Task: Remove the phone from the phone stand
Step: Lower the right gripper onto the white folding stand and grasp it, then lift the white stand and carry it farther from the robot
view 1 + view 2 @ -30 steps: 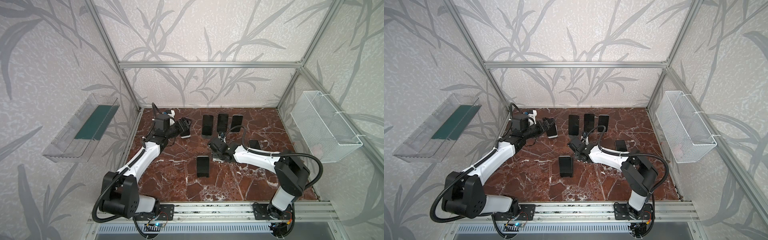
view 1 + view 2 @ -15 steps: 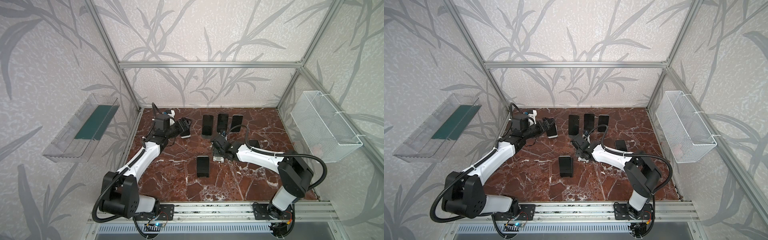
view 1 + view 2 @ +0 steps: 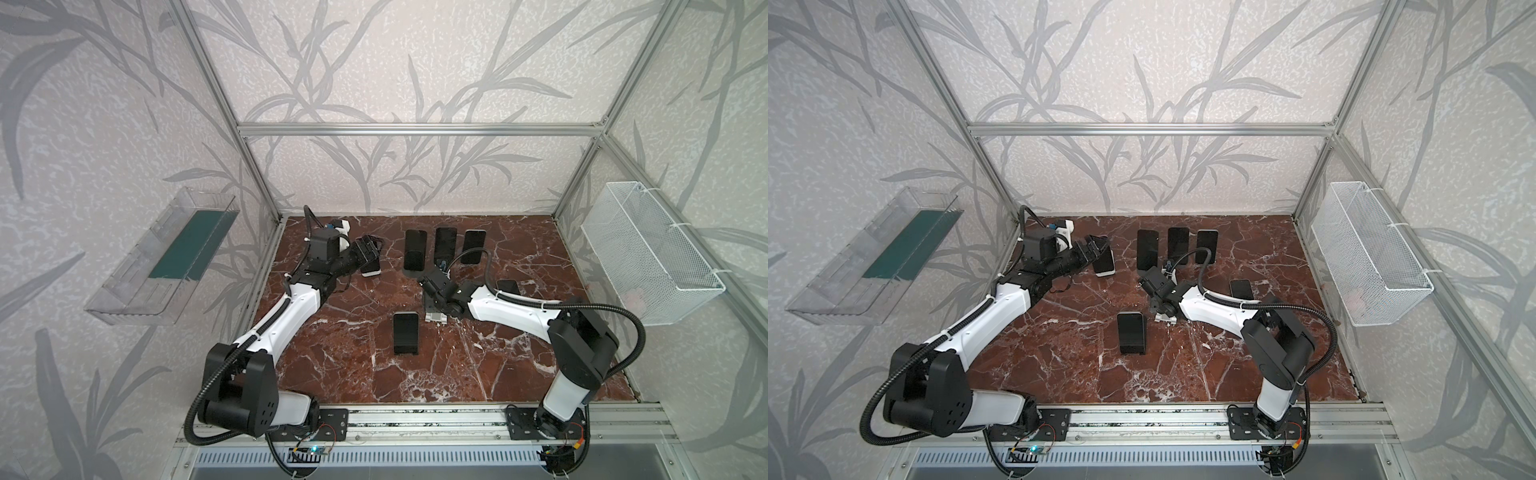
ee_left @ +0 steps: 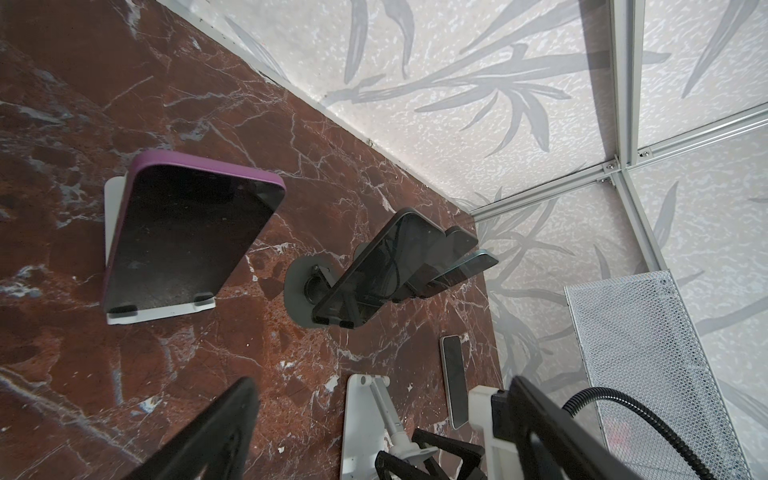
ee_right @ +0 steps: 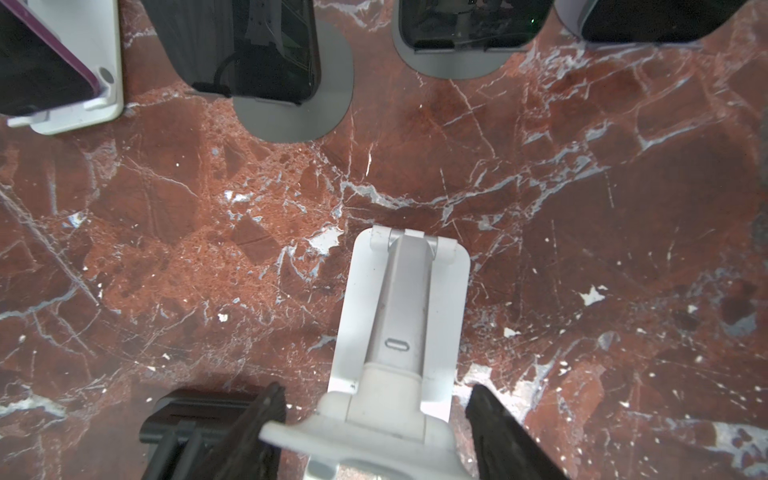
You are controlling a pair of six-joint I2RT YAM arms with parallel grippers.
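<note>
- Screens on all the phones are dark, and any marking on phones or stands is too small to read
- Compared with a second ago, the right gripper (image 5: 376, 390) has edged slightly toward the back of the table and its fingers have drawn in; the left gripper (image 4: 382, 382), the phones and the stands sit where they were
- Right gripper is closed on the head of the empty white stand (image 5: 401, 299), one black finger on each side of it; this stand sits near the middle of the marble tabletop (image 3: 478, 374)
- Left gripper's fingers are spread wide and hold nothing, near the purple-cased phone (image 4: 187, 232) at the back left but not touching it
- Purple-cased phone rests in portrait on its white holder (image 4: 162, 313), bottom edge caught in the two hooks at the lip, long axis rising from the lip and leaning back, screen facing up and toward the front
- Flat phone (image 4: 454, 382) lies screen up on the tabletop just beside the right forearm, off any stand, long axis running roughly front to back
- Back-row phones (image 3: 445, 245), three side by side, stand in portrait on grey round-based stands (image 5: 291, 112) near the back wall, leaning back
- Front phone (image 3: 406, 332) leans on a black stand (image 3: 405, 351), just left of the empty white stand in both top views
</note>
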